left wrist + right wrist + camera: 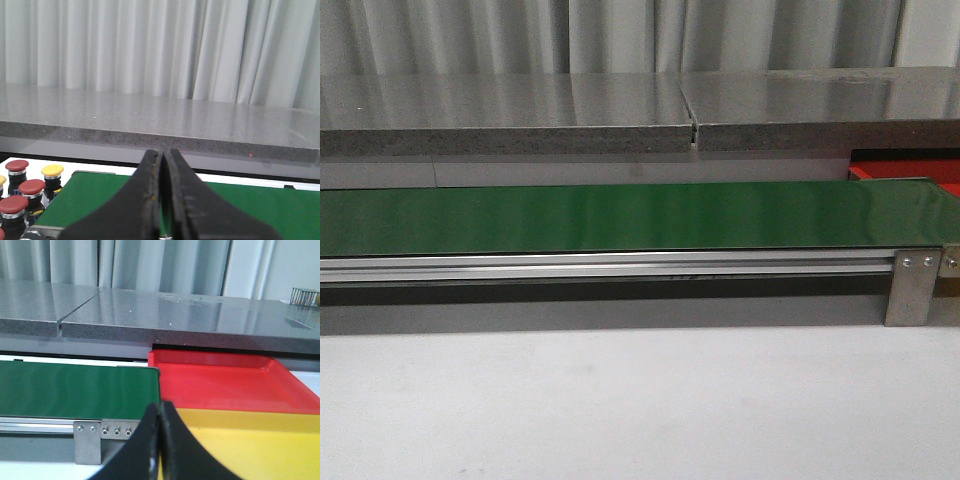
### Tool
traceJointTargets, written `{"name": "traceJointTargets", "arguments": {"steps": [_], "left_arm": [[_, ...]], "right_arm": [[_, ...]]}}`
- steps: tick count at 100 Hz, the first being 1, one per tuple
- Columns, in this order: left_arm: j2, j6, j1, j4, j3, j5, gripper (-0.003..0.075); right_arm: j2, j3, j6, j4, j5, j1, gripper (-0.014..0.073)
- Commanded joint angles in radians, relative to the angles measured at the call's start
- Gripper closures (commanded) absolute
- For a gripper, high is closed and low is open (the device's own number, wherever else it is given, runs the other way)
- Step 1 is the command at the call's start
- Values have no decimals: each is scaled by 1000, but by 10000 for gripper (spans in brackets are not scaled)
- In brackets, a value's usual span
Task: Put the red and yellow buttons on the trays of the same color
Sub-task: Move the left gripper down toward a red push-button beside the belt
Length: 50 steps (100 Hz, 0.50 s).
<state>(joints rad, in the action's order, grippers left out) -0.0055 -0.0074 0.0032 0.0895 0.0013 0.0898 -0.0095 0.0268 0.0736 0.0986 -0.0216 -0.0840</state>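
A long glossy green belt (620, 215) was seen running across a white table (620, 410), carried on an aluminium rail (600, 265). Behind it lay a grey stone ledge (520, 110), backed by pale curtains (620, 35). The left hand (164, 197) was pressed closed with nothing between its fingers, and the right hand (160, 445) likewise. Red buttons (31, 187) and two yellow buttons (52, 171) were clustered beside the belt's left end. At its right end a red tray (225, 382) sat, with a yellow tray (260, 445) just beside it, nearer the robot.
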Motion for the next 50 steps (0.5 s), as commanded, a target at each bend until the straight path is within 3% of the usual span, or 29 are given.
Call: {"name": "traceJointTargets", "arguments": {"steps": [1, 41, 50], "left_arm": [[-38, -9, -8, 5, 32, 76, 739], [-38, -9, -8, 2, 19, 75, 739], [-38, -7, -8, -108, -33, 8, 739]], "right_arm": [[-15, -10, 0, 13, 79, -2, 660], [-15, -10, 0, 13, 79, -2, 660], [-15, -10, 0, 13, 79, -2, 660]]}}
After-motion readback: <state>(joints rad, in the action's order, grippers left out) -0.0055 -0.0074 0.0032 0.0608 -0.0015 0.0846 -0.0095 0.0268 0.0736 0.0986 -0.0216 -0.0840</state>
